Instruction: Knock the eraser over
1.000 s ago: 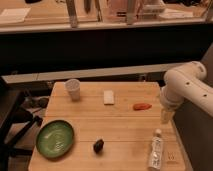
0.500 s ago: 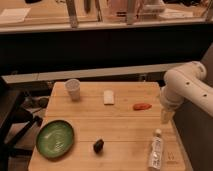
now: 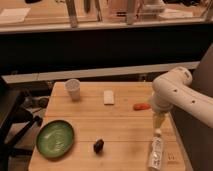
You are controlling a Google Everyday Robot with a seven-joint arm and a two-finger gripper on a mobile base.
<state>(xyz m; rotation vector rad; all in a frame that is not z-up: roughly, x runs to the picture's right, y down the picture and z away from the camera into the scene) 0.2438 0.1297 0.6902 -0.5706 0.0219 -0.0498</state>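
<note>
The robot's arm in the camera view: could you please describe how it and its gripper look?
The arm is a thick, smooth white shell with a rounded, bulbous joint and a few small dark dots on its casing. No loose cables or lettering show. The gripper, at the right side of the wooden table, is narrower and pale yellowish-cream, tapering downward from the white wrist.

Black eraser (image 3: 98, 145), green plate (image 3: 55, 138), white cup (image 3: 73, 89); yellowish jaws above white bottle (image 3: 156, 152).
</note>
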